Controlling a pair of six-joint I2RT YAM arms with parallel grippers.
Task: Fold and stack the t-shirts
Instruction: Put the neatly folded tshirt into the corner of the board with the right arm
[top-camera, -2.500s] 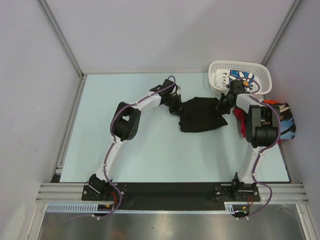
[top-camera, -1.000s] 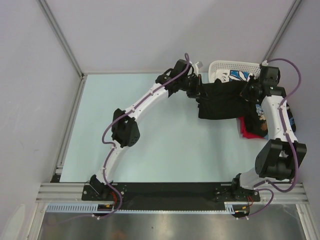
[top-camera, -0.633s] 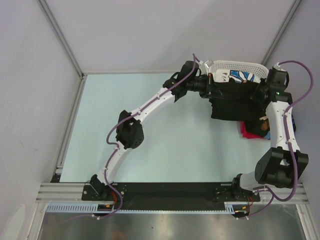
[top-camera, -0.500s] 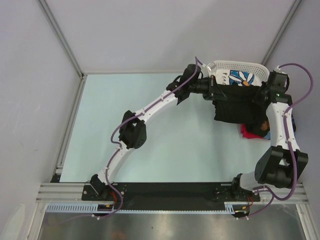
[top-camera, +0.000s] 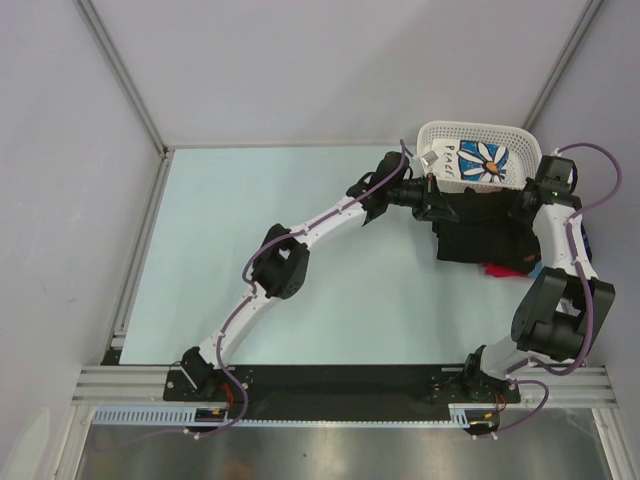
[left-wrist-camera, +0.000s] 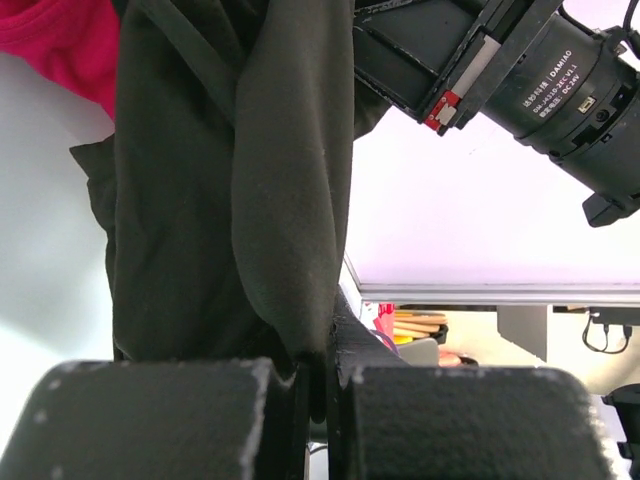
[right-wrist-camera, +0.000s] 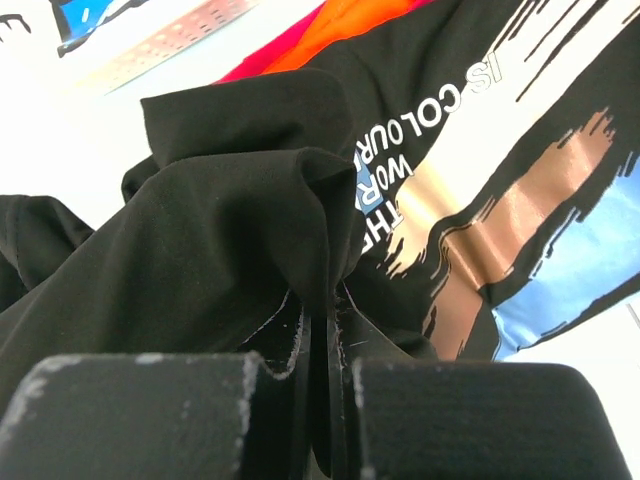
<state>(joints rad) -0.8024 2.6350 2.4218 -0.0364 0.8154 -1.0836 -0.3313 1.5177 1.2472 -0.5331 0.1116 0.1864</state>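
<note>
While the left fingers (left-wrist-camera: 170, 420) and the right fingers (right-wrist-camera: 150, 415) each pinch shut on an edge of the black t-shirt (top-camera: 480, 232), it hangs stretched between them at the far right of the bench (top-camera: 220, 220), just in front of the white basket (top-camera: 478, 125). A daisy-print shirt (top-camera: 487, 160) lies in the basket; a red shirt (top-camera: 497, 268) and a printed black shirt (right-wrist-camera: 500, 190) lie under the held one.

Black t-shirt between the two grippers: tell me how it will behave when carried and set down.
Likely floppy: the black t-shirt sags in folds between the left gripper and right gripper. Probably light, since thin pinches at its edges carry it. It may bunch rather than lie flat when lowered; the cloth creases at both pinches.
</note>
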